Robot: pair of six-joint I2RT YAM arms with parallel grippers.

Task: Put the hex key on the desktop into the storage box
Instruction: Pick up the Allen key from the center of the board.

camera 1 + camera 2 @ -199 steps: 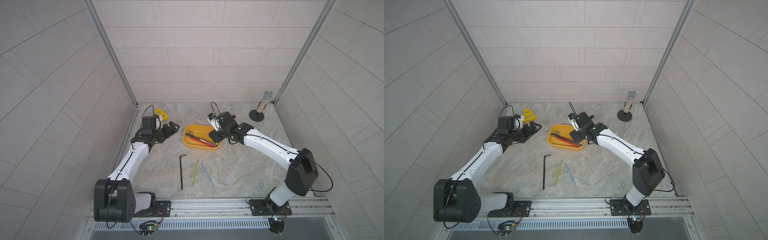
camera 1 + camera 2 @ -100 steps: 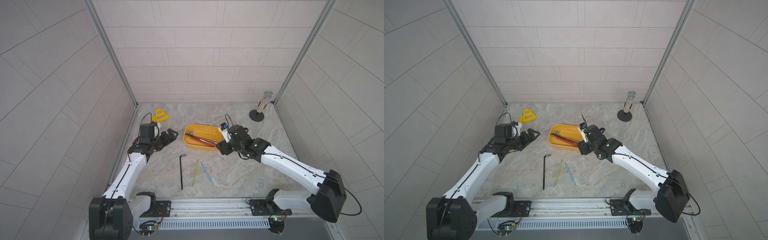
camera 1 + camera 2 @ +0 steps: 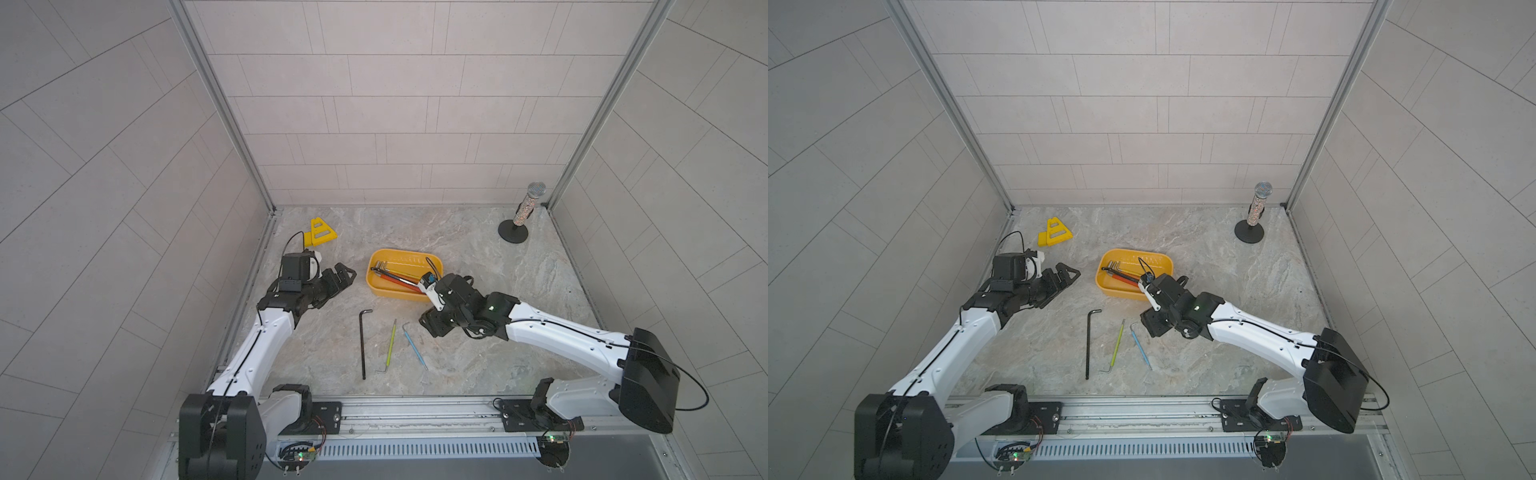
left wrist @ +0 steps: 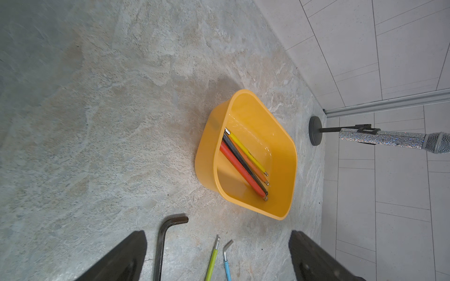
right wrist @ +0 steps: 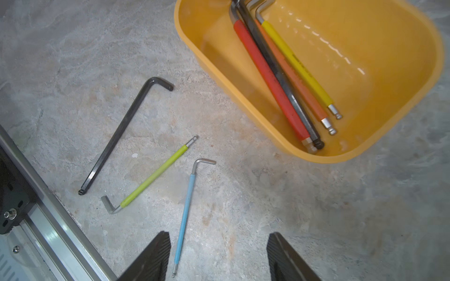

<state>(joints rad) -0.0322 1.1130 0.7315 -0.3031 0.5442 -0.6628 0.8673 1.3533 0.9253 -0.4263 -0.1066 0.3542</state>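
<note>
Right claw (image 5: 218, 234), spread and empty over the thin blue hex key (image 5: 185, 214), seems off-centre, so closing may flick it aside.

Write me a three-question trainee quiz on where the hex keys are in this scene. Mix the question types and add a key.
1. Count: how many hex keys lie on the desktop, outside the storage box?
2. Multiple choice: which sleeve colour is missing among the keys inside the box? A red; B blue; C yellow.
3. True or false: the bare black key is the longest of those on the desktop.
Key: 1 three: the black one, the green-sleeved key and the blue-sleeved key; 2 B; 3 true.
</note>
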